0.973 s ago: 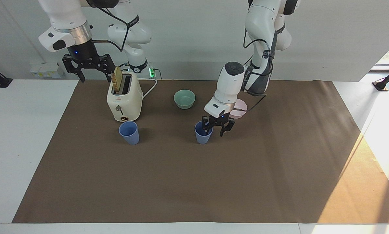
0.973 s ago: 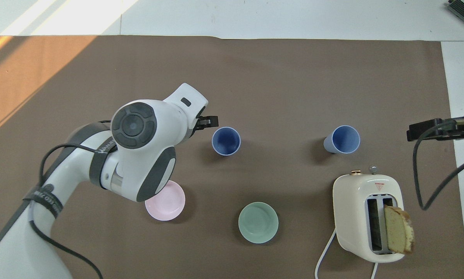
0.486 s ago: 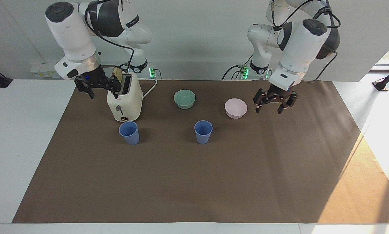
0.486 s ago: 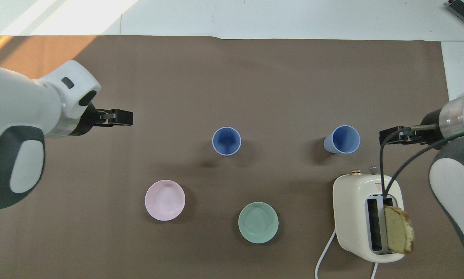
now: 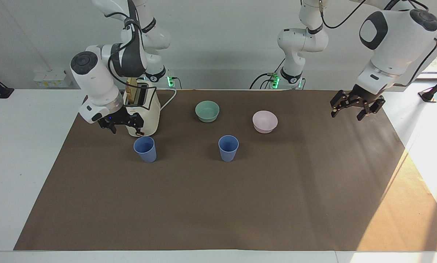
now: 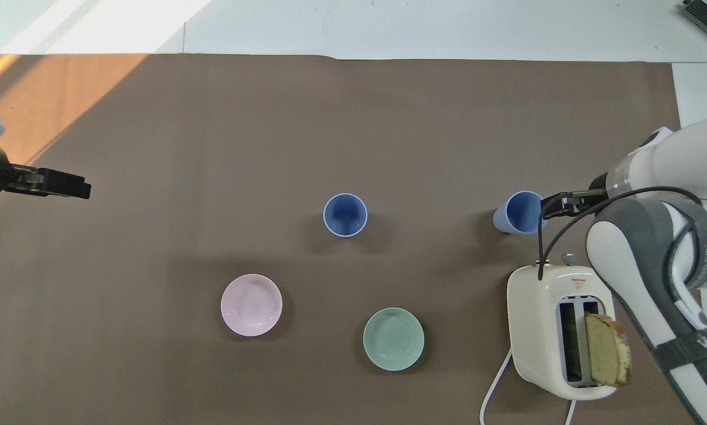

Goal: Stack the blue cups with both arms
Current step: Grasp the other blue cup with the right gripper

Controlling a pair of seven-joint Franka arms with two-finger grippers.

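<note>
While sunlight crossed the brown mat (image 5: 218, 204) at lower right | white wall above | blue cups (image 5: 145, 149) (image 5: 228, 148) stood mid-frame, apart | right gripper (image 5: 122, 125) and left gripper (image 5: 354, 106) both released, empty.

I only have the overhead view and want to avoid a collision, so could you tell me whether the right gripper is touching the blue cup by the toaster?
Observer: No. The facing view shows the right gripper open and raised above the blue cup, close to the toaster, not touching the cup.
Operator: Thank you. Is the left gripper carrying anything?
Observer: No. The left gripper is open and empty, up over the brown mat at the left arm's end.
</note>
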